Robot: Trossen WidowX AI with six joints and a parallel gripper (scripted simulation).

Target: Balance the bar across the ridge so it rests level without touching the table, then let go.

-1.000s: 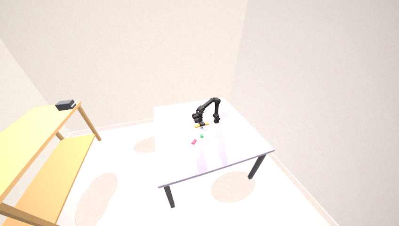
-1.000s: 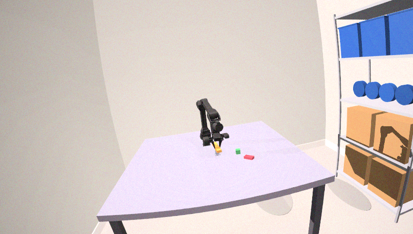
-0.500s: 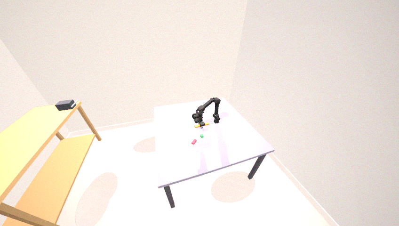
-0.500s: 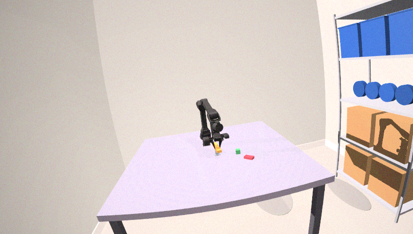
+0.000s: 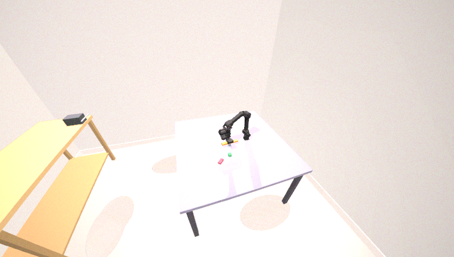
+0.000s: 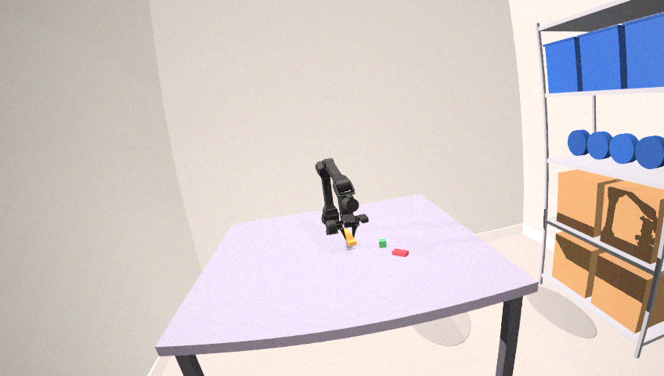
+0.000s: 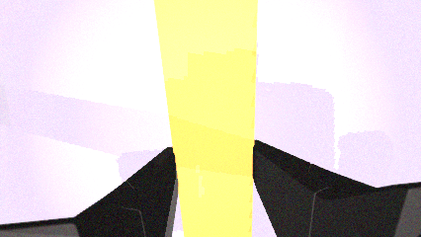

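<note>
The long orange bar point(image 5: 225, 143) point(image 6: 351, 241) looks yellow in the wrist view point(image 7: 212, 99), where it runs lengthwise between the fingers. My gripper point(image 5: 230, 142) point(image 6: 348, 234) point(image 7: 212, 152) is shut on the bar near its middle, one finger on each side. The bar looks roughly level and stands off the table. The small pale grey ridge point(image 5: 229, 145) point(image 6: 349, 248) shows just under the bar and is mostly hidden. I cannot tell whether the bar touches the ridge.
A green cube point(image 5: 229, 155) point(image 6: 382, 243) and a flat red block point(image 5: 220, 161) point(image 6: 400, 252) lie on the pale table point(image 5: 203, 194) point(image 6: 279, 298), off to one side of the bar. A wooden bench and a storage rack stand away from the table.
</note>
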